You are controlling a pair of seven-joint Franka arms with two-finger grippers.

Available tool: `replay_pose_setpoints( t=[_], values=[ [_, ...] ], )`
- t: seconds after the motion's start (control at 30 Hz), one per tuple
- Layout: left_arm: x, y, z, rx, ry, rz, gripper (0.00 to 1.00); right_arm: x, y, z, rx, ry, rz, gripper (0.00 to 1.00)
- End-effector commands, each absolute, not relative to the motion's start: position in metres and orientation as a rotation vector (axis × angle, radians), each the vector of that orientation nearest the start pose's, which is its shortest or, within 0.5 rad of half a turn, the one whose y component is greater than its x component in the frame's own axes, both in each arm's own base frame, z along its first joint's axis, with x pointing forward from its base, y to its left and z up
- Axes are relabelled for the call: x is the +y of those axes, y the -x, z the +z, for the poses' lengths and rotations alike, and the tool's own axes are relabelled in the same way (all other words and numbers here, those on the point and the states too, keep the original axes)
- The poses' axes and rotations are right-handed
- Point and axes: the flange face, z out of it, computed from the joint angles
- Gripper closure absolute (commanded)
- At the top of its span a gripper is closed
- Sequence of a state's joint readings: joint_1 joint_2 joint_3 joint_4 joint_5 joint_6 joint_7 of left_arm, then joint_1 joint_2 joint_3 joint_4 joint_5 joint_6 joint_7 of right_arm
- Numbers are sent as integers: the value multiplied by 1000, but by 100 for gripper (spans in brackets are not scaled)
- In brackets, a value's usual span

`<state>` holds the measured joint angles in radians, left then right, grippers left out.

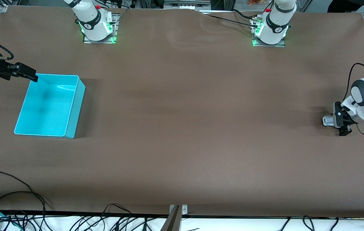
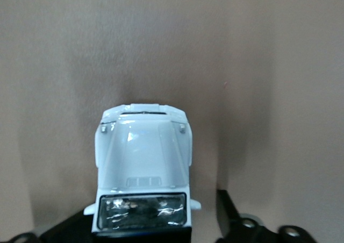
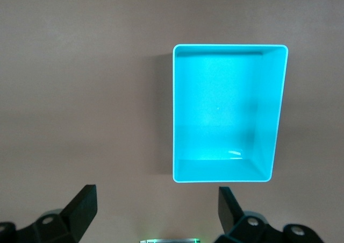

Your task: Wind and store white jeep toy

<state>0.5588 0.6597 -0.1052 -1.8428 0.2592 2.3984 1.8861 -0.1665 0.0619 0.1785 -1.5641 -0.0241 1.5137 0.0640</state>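
Observation:
The white jeep toy (image 1: 328, 121) stands on the brown table at the left arm's end. In the left wrist view the white jeep toy (image 2: 142, 162) points away from the camera, its windscreen nearest. My left gripper (image 1: 338, 119) is down at table height with its fingers on both sides of the jeep's rear; it is open, and a gap shows between the car and one finger (image 2: 228, 211). The cyan bin (image 1: 72, 109) sits empty at the right arm's end. My right gripper (image 1: 29, 75) hangs open over the table beside the cyan bin (image 3: 269, 119), holding nothing.
Both arm bases (image 1: 98, 25) (image 1: 270, 30) stand along the table edge farthest from the front camera. Loose black cables (image 1: 15, 195) trail along the edge nearest it, with a metal bracket (image 1: 177, 210) at its middle.

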Motion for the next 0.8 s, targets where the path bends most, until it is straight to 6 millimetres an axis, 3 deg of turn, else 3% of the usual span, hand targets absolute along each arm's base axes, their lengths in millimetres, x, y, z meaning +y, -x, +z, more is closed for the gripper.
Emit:
replay_pose_setpoints(
  t=[0.0,0.3,0.4,0.57,0.77],
  values=[
    [281,-579,181,2349,2204,260,0,-1,-561,589,77,3155,182,0],
    [276,-581,224,2329,2334,378,0,-1,-561,589,77,3155,182,0],
    [264,-585,242,2293,2369,394,0,-1,-561,589,77,3155,182,0],
    [257,-582,272,2100,2525,456,0,-1,-561,589,77,3155,182,0],
    [230,-585,303,1939,2639,508,0,-1,-561,589,77,3155,182,0]
  ],
)
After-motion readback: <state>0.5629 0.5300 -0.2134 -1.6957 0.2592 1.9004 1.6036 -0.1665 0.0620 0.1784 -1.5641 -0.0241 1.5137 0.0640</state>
